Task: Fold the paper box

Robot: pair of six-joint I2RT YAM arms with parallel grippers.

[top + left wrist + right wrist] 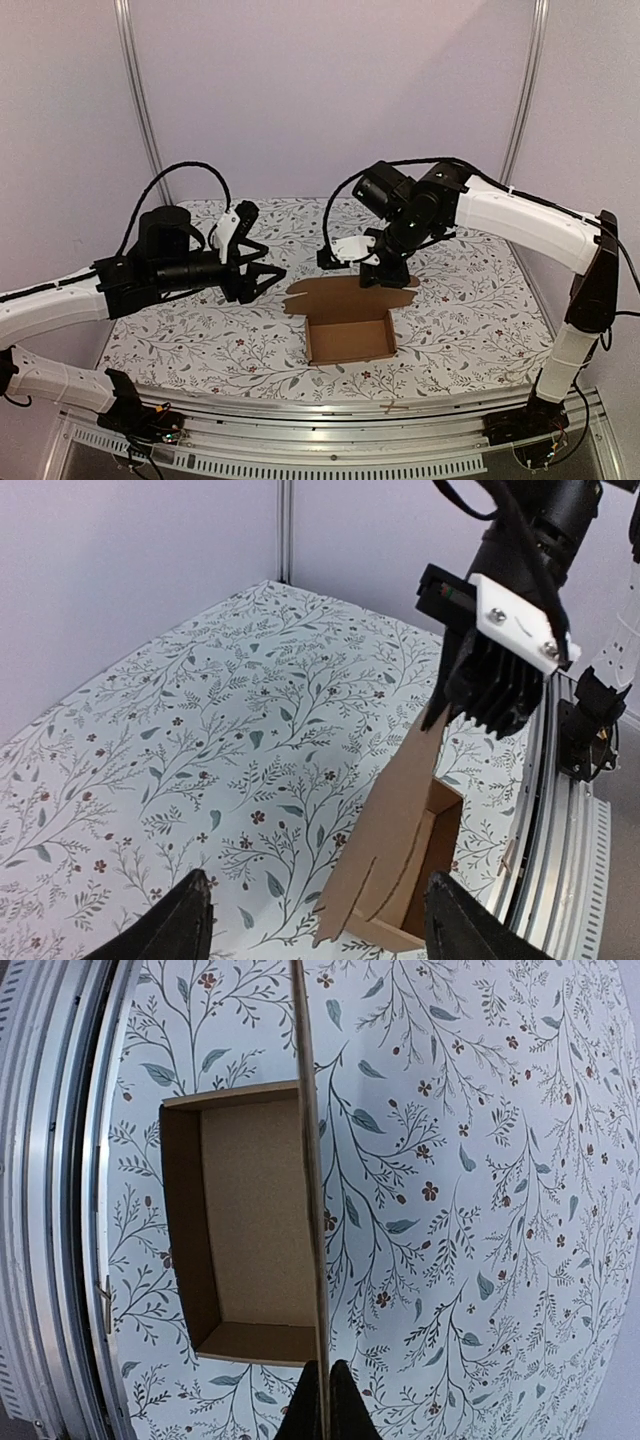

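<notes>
Open plain brown cardboard box near the front of the flower-printed table, back flap raised.
The box's long axis runs left to right. The black right gripper is pinched tight on the flap's top edge; the black left gripper, spread wide and empty, hovers leftward, apart. Only the right wrist view shows the flap edge-on.

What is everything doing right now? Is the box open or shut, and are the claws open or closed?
paper box, open on top, side walls folded up, lid not closed.
lid flap, lifted up off the table, pinched at its far edge.
right claw, shut on the lid flap of the paper box.
left claw, open, holding nothing, beside the box.
</notes>
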